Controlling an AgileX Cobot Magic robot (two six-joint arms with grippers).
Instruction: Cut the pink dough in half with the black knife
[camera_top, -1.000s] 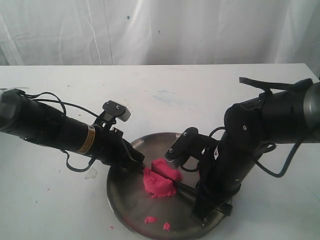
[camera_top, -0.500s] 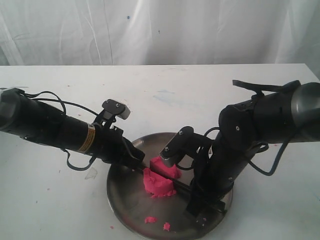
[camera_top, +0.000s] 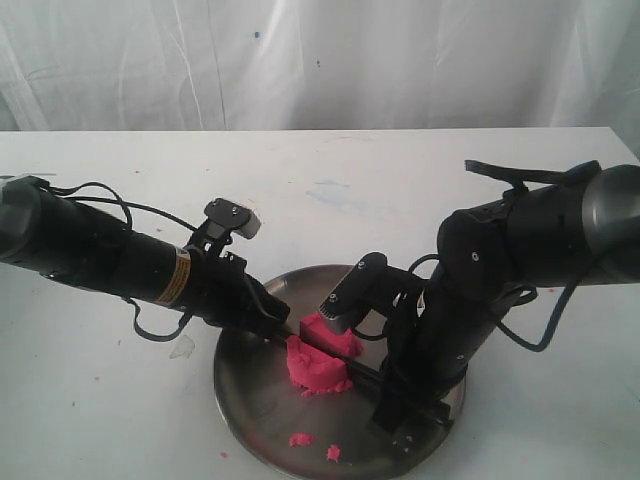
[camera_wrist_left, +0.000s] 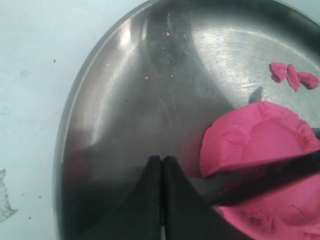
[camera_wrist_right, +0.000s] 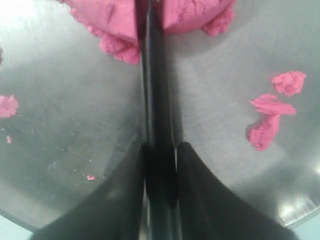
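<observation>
The pink dough (camera_top: 318, 358) lies on the round steel plate (camera_top: 250, 395), split into two chunks by the black knife (camera_wrist_right: 152, 85). The blade runs between the chunks (camera_wrist_left: 260, 135) and reaches the plate. My right gripper (camera_wrist_right: 160, 147) is shut on the knife's handle, low over the plate's right side (camera_top: 385, 390). My left gripper (camera_wrist_left: 162, 159) is shut with nothing in it, its tips resting on the plate just beside the dough's left edge (camera_top: 285, 335). The knife's tip is hidden behind the left gripper.
Small pink crumbs (camera_top: 300, 439) lie near the plate's front rim, more crumbs (camera_wrist_right: 272, 117) beside the knife. The white table (camera_top: 330, 190) stretches behind the plate, with a white curtain at the back. Both black arms lean over the plate.
The right arm shifted slightly left and down with the knife a second ago, then held still. The left arm and dough have not moved.
</observation>
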